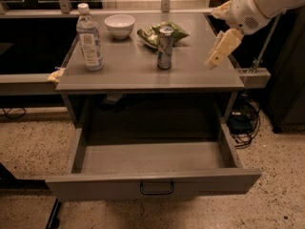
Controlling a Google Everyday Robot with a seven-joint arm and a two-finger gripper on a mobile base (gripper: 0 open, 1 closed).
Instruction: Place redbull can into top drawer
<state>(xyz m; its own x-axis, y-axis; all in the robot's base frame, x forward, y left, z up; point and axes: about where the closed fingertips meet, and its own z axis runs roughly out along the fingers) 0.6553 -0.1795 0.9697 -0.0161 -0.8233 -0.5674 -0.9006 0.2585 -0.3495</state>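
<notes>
The redbull can (pixel 165 47), slim, silver and blue, stands upright near the middle of the grey tabletop (pixel 143 75). The top drawer (pixel 152 168) is pulled wide open below the table, with a dark wire handle (pixel 156 190) on its front panel; its inside shows nothing in it. My gripper (pixel 215 56) hangs over the right part of the tabletop, to the right of the can and apart from it, with nothing seen in it.
A clear water bottle (pixel 89 38) with a white cap stands at the table's left. A white bowl (pixel 119 25) and a green snack bag (pixel 159 32) lie at the back. Cables (pixel 243 123) lie on the floor at the right.
</notes>
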